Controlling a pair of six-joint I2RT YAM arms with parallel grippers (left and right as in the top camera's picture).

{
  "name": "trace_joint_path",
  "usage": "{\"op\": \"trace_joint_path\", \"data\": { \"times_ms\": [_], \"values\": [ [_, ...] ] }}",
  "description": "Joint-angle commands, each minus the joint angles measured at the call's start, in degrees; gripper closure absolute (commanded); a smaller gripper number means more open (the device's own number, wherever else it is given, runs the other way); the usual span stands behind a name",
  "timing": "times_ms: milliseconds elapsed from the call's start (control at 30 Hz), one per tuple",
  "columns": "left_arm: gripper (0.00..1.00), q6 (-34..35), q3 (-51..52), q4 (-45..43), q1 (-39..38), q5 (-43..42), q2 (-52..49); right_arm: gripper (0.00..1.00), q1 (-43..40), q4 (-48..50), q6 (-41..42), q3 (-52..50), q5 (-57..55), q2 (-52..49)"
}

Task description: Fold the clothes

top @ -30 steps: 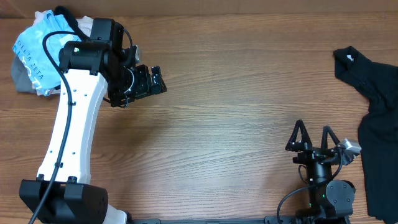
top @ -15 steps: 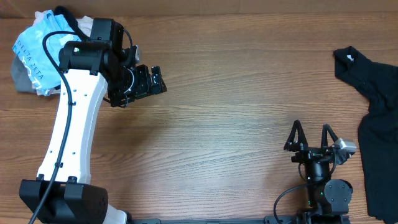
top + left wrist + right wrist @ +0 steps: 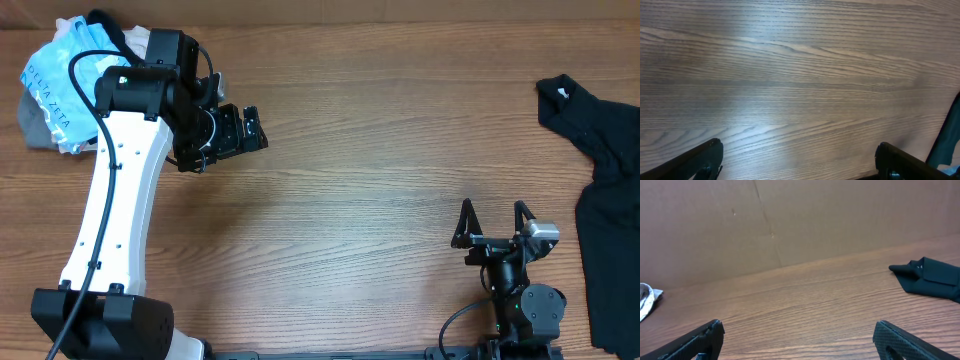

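The surface (image 3: pixel 380 170) is mid-brown wood with fine, darker grain lines running along its length. At its far left corner the T-shirt (image 3: pixel 55 80) is light blue with printed lettering across it. A grey cloth (image 3: pixel 28 125) shows under its edge and a whitish one (image 3: pixel 140 42) lies beside it. By the right edge the shirt (image 3: pixel 610 200) is plain black. The left arm (image 3: pixel 110 210) has a white link between black joints, with a black cable along it. The left fingers (image 3: pixel 697 162) and right fingers (image 3: pixel 463 222) are black. The wall (image 3: pixel 815 220) behind is plain tan cardboard.
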State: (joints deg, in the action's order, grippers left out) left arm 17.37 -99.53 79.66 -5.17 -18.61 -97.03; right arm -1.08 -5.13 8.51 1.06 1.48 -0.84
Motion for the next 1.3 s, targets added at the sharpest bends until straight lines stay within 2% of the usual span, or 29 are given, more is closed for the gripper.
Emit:
{"op": "trace_joint_path", "data": {
  "times_ms": [0,900,1100,1267],
  "values": [
    [0.00,-1.29,0.28,-0.04,-0.22,0.26,-0.44,0.00,-0.17,0.37,-0.85,-0.61,-0.09,0.68],
    [0.00,-1.31,0.28,-0.24,-0.22,1.75,0.09,0.00,-0.17,0.37,-0.85,-0.61,-0.11,0.68],
    [0.00,-1.33,0.28,-0.22,-0.22,2.27,6.88,0.00,-0.17,0.37,-0.85,-0.61,-0.09,0.68],
    [0.00,-1.29,0.28,-0.33,-0.22,9.86,16.41,0.00,-0.17,0.37,-0.85,-0.61,-0.09,0.68]
  ]
}}
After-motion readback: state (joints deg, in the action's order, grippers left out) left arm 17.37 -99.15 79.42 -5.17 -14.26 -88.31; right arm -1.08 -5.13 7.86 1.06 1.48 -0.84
